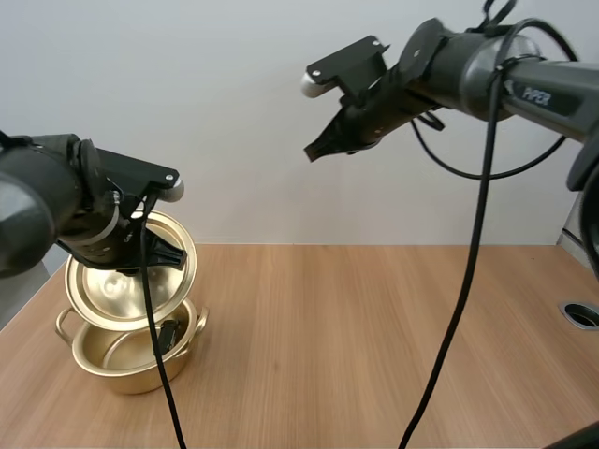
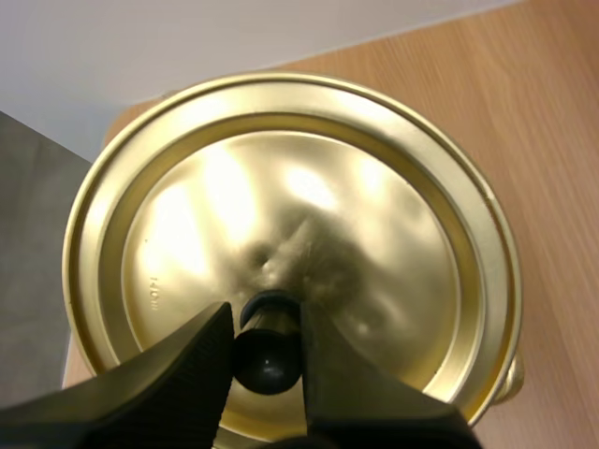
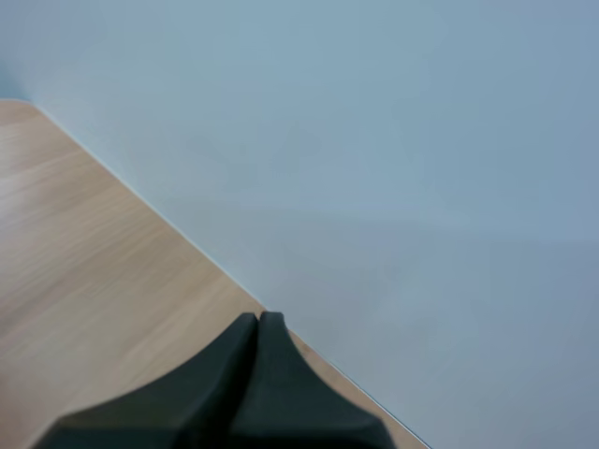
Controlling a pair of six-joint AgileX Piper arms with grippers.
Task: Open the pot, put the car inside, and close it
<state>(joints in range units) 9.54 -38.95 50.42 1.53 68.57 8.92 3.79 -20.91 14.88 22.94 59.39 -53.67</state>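
Observation:
A gold pot (image 1: 131, 360) stands on the table at the left, and a small dark thing (image 1: 168, 335) lies inside it by the right wall. My left gripper (image 1: 167, 254) holds the gold lid (image 1: 117, 285) tilted just above the pot. In the left wrist view its fingers pinch the lid's black knob (image 2: 269, 348) at the middle of the lid (image 2: 374, 206). My right gripper (image 1: 314, 150) hangs high above the table's middle, its fingers (image 3: 257, 327) together as one dark wedge with nothing in them.
The wooden table (image 1: 374, 337) stretches to the right of the pot. A round grey grommet (image 1: 582, 314) sits at its far right edge. A pale wall stands behind the table.

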